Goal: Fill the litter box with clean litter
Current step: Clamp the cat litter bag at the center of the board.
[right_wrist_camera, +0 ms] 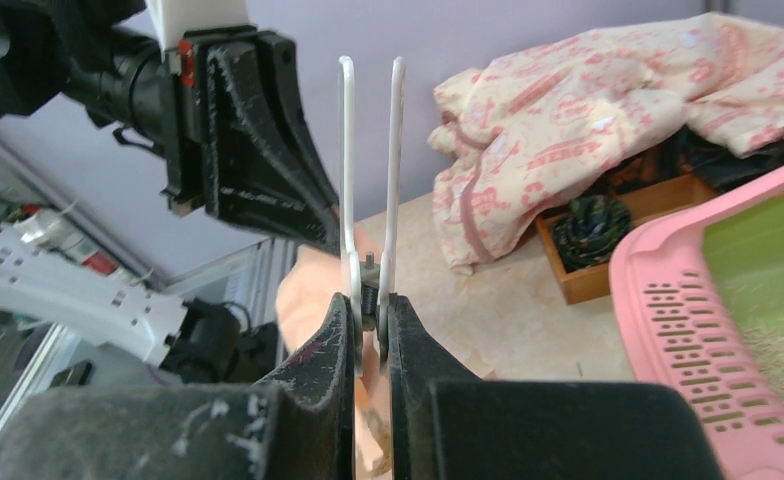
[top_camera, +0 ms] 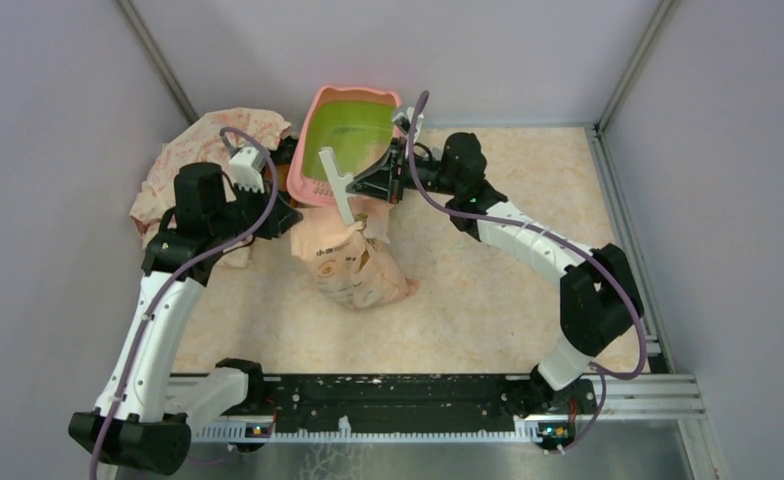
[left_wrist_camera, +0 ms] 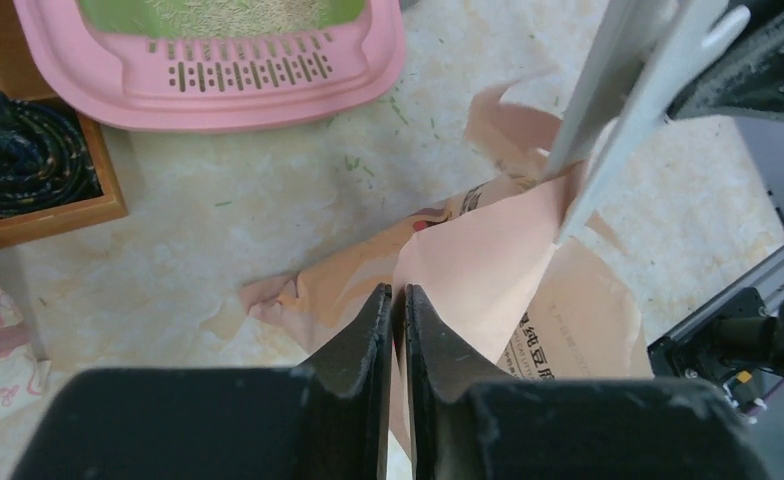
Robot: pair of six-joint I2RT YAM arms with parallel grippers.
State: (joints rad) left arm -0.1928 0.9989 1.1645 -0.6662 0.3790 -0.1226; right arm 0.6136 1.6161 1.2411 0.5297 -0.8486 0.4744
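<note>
We find the left gripper [left_wrist_camera: 397, 300] with jaws clamped on a torn flap of the peach bag [left_wrist_camera: 468, 270]. The right gripper [right_wrist_camera: 371, 310] has its jaws clamped on a white tool [top_camera: 339, 185] (its tip touches the bag). The litter box [left_wrist_camera: 268, 95] lies ahead of the left jaws, apart from them, with tan litter [left_wrist_camera: 218, 15] inside.

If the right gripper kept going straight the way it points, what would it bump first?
Most likely the left gripper, pinching the bag just ahead of the white tool the right gripper holds; depth is hard to judge.
</note>
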